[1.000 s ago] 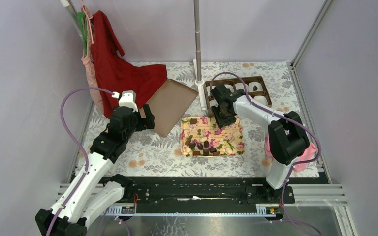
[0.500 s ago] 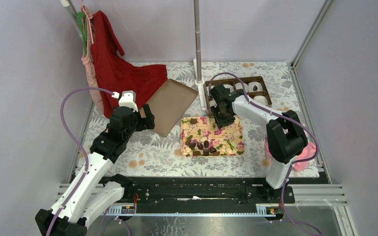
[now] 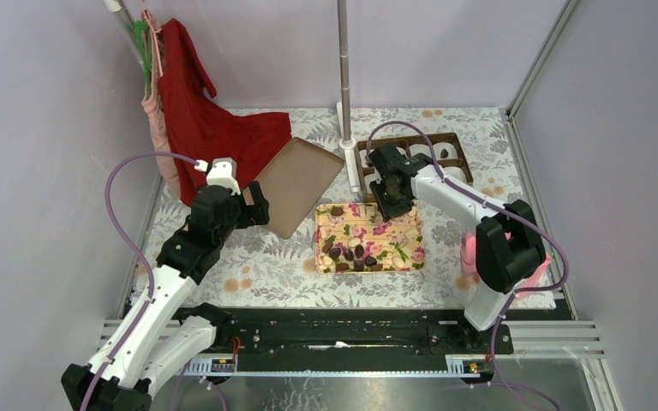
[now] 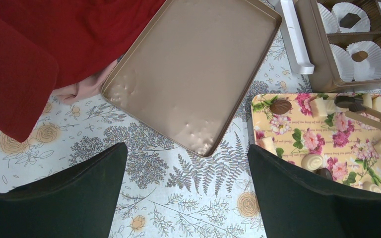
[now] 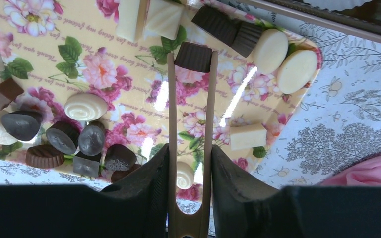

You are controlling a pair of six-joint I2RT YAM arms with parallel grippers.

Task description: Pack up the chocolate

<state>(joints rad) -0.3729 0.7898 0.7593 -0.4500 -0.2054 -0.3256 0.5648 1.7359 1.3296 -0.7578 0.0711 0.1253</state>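
Now, vs. 1.0 s ago: the right arm's elbow sits further right and nearer the bases, and its wrist has risen slightly, over the tray's far edge. Left arm, tray and box are unchanged.

The right arm reaches left and forward from its base, forearm angled across the tabletop (image 4: 178, 198), wrist pointing down. The right end effector (image 5: 189, 153) is closed on tongs (image 5: 171, 124), one finger against each tong leg. The tong tips pinch one dark chocolate piece (image 5: 193, 56) above the far part of the floral tray (image 5: 124, 94). I cannot tell whether the piece is lifted or touches the tray.

More dark pieces (image 5: 62, 136) cluster at the tray's near-left corner, mixed with white ones. A few more dark ones (image 4: 349, 20) lie in paper cups in the brown box (image 4: 313, 44), just beyond the tray.

The left arm is bent, elbow out to the left. The left end effector (image 4: 186, 148) hovers with fingers wide apart and holds nothing, near the gold pan (image 4: 193, 74) beside the red cloth (image 4: 54, 34).
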